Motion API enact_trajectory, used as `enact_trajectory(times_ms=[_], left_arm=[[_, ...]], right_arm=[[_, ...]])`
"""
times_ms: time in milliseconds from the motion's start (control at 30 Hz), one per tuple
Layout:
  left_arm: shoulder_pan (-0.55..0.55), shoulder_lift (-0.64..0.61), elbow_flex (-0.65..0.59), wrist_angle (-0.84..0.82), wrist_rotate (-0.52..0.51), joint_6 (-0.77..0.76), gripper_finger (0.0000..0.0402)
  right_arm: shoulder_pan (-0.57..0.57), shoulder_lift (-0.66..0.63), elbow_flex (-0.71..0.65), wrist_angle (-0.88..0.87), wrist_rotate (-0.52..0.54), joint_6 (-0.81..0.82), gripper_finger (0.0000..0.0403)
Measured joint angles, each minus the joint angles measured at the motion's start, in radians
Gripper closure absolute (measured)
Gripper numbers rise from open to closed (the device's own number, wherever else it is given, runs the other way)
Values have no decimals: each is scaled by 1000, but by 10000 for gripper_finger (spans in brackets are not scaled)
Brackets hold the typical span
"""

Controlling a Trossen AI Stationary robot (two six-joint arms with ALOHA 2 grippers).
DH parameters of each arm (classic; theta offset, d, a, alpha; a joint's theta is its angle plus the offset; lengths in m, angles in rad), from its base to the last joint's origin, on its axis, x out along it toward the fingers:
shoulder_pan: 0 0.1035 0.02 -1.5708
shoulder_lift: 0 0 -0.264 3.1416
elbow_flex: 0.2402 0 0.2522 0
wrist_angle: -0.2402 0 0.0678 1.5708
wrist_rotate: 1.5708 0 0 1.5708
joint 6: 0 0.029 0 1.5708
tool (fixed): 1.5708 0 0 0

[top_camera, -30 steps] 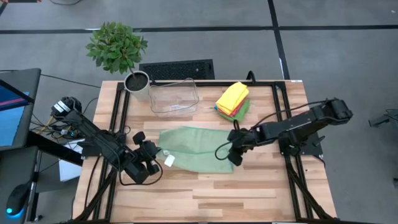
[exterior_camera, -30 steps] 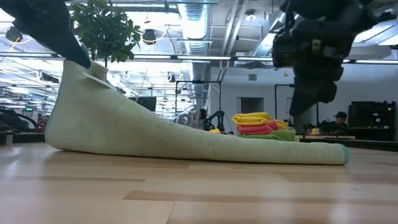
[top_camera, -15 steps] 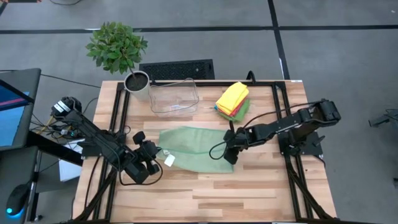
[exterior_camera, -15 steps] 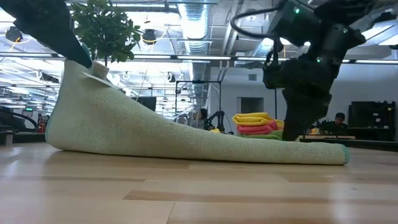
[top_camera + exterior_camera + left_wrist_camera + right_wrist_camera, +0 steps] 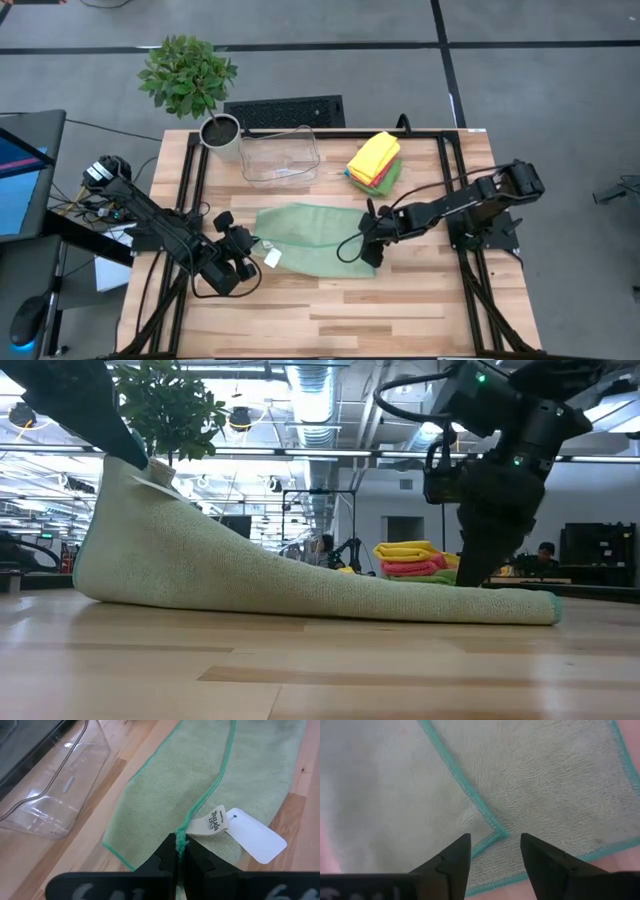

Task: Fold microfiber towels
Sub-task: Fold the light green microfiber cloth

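Pale sage towel (image 5: pixel 315 240) spread across the middle of the tabletop (image 5: pixel 400 310), half folded, with one layer's teal-bound corner lying on the layer beneath. Left end effector (image 5: pixel 179 851) clamped shut on the towel's hem beside the white tag (image 5: pixel 250 836), toward the tabletop's left edge, holding that end raised off the wood, as the low view shows. Right end effector (image 5: pixel 495 851) open, poised just above the towel's right end, the loose teal corner framed between its tips; nothing gripped there yet.

Advice for the pickup, as a judgement: lower straight onto that corner and close only once both tips straddle the hem, so only the top layer is pinched rather than both. Best to take a shallow bite at the edge binding; a deep bite risks bunching the pile. Worth keeping the left hold firm and level, so the cloth stays taut and the fold line straight. Afterwards, carry the corner across low, matching edge to edge.

Stack of folded towels (image 5: pixel 375 160) near the back right; clear bin (image 5: pixel 280 157) by the back edge.
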Motion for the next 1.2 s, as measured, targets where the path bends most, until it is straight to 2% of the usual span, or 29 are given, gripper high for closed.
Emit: enact_trajectory(times_ms=[200, 400, 800, 933, 1100, 1200], left_arm=[[0, 0, 0, 0, 0, 0, 401], [0, 0, 0, 0, 1, -1, 401], [0, 0, 0, -1, 17, 0, 401], [0, 0, 0, -1, 17, 0, 401], [9, -1, 0, -1, -43, 46, 401], [52, -2, 0, -21, -64, 91, 401]], right_arm=[[36, 60, 7, 53, 18, -79, 216], [44, 77, 32, 24, 71, -93, 228], [65, 61, 105, -73, 101, -121, 386], [92, 59, 152, -117, 141, -110, 385], [130, 21, 214, -331, 301, -23, 395], [127, -12, 220, -410, 359, 33, 388]])
